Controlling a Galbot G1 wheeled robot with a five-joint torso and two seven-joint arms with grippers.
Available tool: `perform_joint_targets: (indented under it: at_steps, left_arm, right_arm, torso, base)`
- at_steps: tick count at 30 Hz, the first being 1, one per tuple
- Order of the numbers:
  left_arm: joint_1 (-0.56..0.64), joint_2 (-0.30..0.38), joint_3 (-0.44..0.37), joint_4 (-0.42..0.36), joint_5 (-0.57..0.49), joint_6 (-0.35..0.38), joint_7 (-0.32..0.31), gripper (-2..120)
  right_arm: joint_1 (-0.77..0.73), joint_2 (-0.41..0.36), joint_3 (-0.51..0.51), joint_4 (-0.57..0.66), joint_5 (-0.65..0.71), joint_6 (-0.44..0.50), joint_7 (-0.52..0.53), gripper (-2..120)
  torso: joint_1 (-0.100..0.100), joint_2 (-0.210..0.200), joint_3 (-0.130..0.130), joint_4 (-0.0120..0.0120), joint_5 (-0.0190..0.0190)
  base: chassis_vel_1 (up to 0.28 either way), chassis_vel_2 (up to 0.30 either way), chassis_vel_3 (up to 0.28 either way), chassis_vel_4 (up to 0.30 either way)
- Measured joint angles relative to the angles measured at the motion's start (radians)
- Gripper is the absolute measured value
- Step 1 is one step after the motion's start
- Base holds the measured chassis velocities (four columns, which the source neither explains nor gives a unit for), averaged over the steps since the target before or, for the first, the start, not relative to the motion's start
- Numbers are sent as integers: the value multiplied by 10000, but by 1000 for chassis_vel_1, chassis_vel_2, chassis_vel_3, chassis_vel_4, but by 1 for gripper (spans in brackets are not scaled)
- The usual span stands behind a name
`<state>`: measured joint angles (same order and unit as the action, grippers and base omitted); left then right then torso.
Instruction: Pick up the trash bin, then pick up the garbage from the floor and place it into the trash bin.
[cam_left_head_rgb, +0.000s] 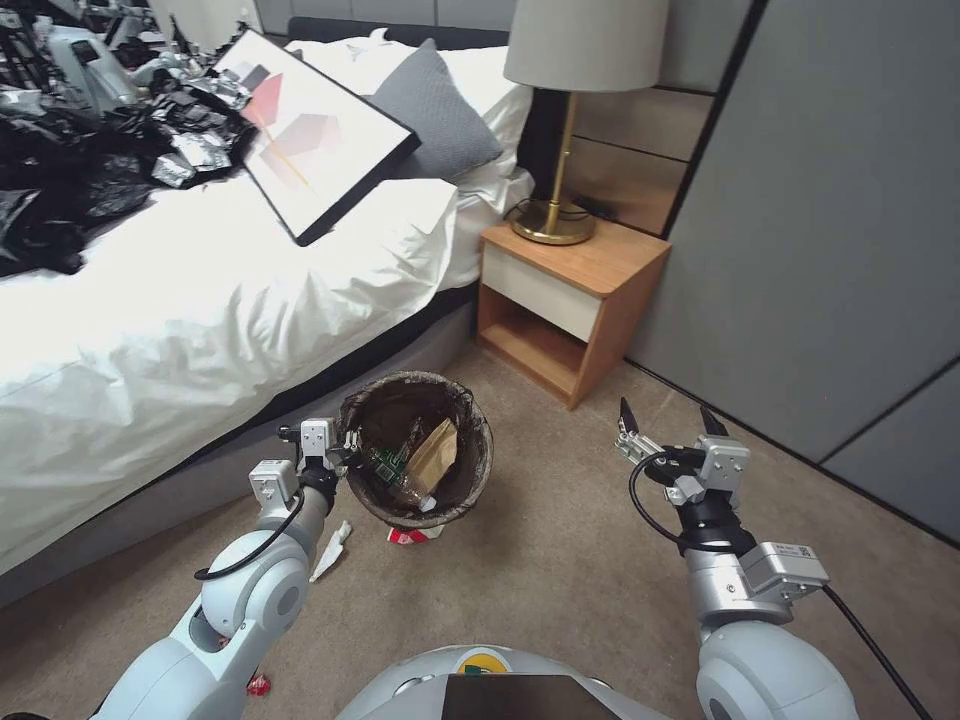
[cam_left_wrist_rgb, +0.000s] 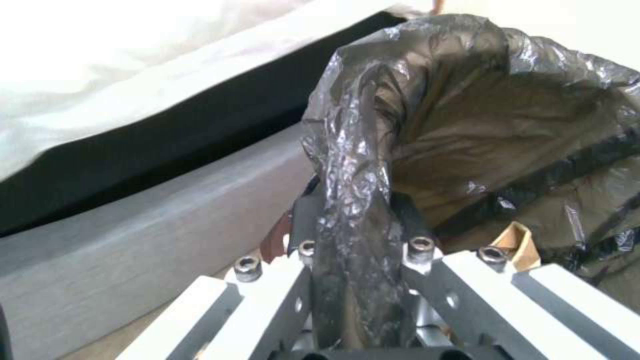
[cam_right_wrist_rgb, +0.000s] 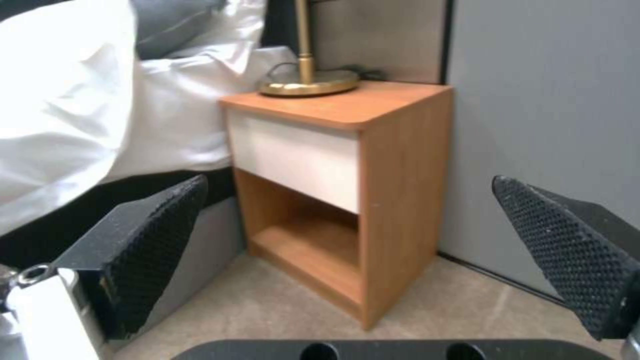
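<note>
- Nearest the base: small red scrap of litter (cam_left_head_rgb: 258, 685) on the beige carpet floor (cam_left_head_rgb: 560, 570), right beside the left arm. Easy to roll over or miss if the base shifts.
- A bit further out: crumpled white tissue (cam_left_head_rgb: 331, 550) and a red-and-white crushed cup (cam_left_head_rgb: 408, 535) lying on the carpet, the cup tucked partly under the bin. Looks like still to be collected; lowering the bin here could squash or hide the cup.
- Left gripper (cam_left_head_rgb: 345, 447) clamped on the bag-covered rim of the small round plastic trash bin with the dark brown bag liner (cam_left_head_rgb: 415, 450), bin apparently held up off the carpet, close to the grey bed base (cam_left_wrist_rgb: 133, 235).
- Left wrist view: pinch seems to be mostly on crinkly liner film (cam_left_wrist_rgb: 353, 210) folded over the rim. Slippery plastic, one-sided hold, so the bin might tilt, swing or slide out, probably dumping what's inside.
- Inside already: brown paper bag (cam_left_head_rgb: 437, 455) and a green-labelled clear bottle (cam_left_head_rgb: 390, 462). More weight, more pull on that rim grip.
- Right gripper (cam_left_head_rgb: 670, 428) off to the right, held above the carpet, jaws wide apart, nothing held. Reaching across for the cup could bump the hanging bin.
- Further back: wooden nightstand with a white drawer front (cam_right_wrist_rgb: 333, 165); swinging the right arm wide risks clipping it.
</note>
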<state>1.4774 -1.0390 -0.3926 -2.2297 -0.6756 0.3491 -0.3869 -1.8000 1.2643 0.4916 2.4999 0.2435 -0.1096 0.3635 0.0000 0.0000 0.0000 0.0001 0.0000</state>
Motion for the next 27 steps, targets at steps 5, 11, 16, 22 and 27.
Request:
perform_joint_targets:
  at_steps: [5, 11, 16, 22, 27]
  left_arm:
    - [-14, -7, 15, 29, 0, 0, 0, 5]
    - [-12, -7, 22, 40, 6, -1, 2, 5]
    - [-9, 18, 40, 42, 6, -19, 6, 5]
    - [0, 22, 46, 41, 18, -36, 13, 5]
    - [23, 15, 47, 35, 34, -44, 17, 5]
  right_arm:
    - [-17, 15, -5, -1, 0, 10, -14, 100]
    - [-42, 16, -7, 0, 0, 25, -43, 100]
    - [-77, -11, -13, 0, 14, 29, -71, 100]
    - [-78, -21, 5, 0, 30, 29, -85, 100]
    - [-70, -23, 12, 0, 30, 28, -108, 100]
  torso:
    - [0, -1, 0, 0, -1]
    - [0, -1, 0, -1, 0]
    - [0, 0, 0, -1, 0]
    - [0, 0, 0, -1, 0]
    - [0, 0, 0, 0, 0]
  base:
    - [85, 87, 92, 90]
    - [85, 89, 92, 82]
    - [86, 89, 83, 72]
    - [87, 87, 93, 87]
    - [82, 81, 95, 91]
